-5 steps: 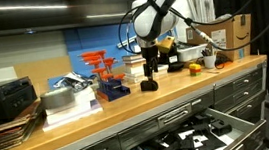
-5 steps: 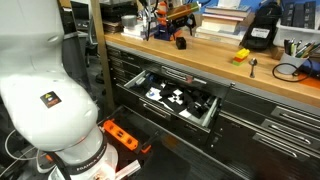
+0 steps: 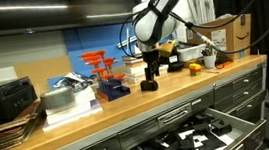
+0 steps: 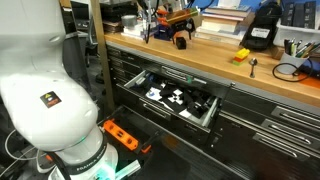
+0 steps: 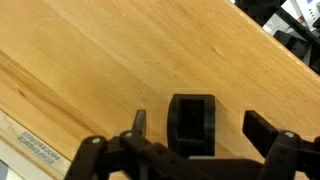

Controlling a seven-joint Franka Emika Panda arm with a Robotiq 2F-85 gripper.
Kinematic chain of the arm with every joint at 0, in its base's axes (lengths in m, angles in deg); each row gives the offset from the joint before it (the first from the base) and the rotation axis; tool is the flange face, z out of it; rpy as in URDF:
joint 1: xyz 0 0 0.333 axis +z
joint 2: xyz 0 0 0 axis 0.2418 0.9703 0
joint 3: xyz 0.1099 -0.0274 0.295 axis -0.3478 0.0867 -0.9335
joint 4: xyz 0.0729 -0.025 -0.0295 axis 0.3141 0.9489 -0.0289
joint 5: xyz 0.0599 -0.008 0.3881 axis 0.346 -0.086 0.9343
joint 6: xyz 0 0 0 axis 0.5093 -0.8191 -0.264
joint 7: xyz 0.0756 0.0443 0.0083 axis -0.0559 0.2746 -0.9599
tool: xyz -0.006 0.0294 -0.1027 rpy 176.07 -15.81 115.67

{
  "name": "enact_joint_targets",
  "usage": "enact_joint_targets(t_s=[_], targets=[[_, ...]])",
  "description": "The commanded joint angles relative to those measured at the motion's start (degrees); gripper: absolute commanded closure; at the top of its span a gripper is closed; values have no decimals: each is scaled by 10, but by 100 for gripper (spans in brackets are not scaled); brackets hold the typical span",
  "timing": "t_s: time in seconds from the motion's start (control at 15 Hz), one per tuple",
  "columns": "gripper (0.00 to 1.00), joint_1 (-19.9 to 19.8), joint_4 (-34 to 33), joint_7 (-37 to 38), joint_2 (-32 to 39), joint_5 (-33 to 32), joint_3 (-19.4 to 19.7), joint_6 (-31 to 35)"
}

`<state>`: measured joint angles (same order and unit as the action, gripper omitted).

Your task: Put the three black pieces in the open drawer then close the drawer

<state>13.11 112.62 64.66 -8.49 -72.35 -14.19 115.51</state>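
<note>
One black piece (image 5: 191, 122) lies on the wooden benchtop (image 5: 90, 70), between the spread fingers of my gripper (image 5: 200, 126). The left finger (image 5: 139, 122) and right finger (image 5: 265, 127) stand clear of its sides; the gripper is open. Both exterior views show the gripper (image 3: 150, 75) (image 4: 182, 35) pointing down right over this piece (image 3: 150, 85) (image 4: 182, 43). The drawer (image 3: 197, 139) (image 4: 180, 100) is pulled open below the bench, its black interior showing white patches. I cannot make out the other two black pieces.
A blue-and-red hex-key stand (image 3: 106, 78) stands beside the gripper. A small orange-yellow item (image 3: 194, 68) and a cardboard box (image 3: 233, 32) sit further along the bench. A yellow item (image 4: 240, 56) and a black device (image 4: 262, 30) lie on the bench. The robot's white base (image 4: 45, 90) fills the foreground.
</note>
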Motion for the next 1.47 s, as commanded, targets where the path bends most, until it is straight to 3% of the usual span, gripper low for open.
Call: enact_joint_targets(t_s=[0.0, 0.6, 1.07, 1.27, 1.33, 1.4], targets=[[0, 21, -100, -21, 78, 34, 16, -79], [0, 27, -118, -22, 93, 30, 12, -85], [0, 45, -304, -54, 225, 69, 10, -248], [0, 50, -369, -63, 254, 70, 9, -281], [25, 50, -381, -67, 259, 72, 9, -282], [26, 51, -391, -71, 265, 70, 9, -285]])
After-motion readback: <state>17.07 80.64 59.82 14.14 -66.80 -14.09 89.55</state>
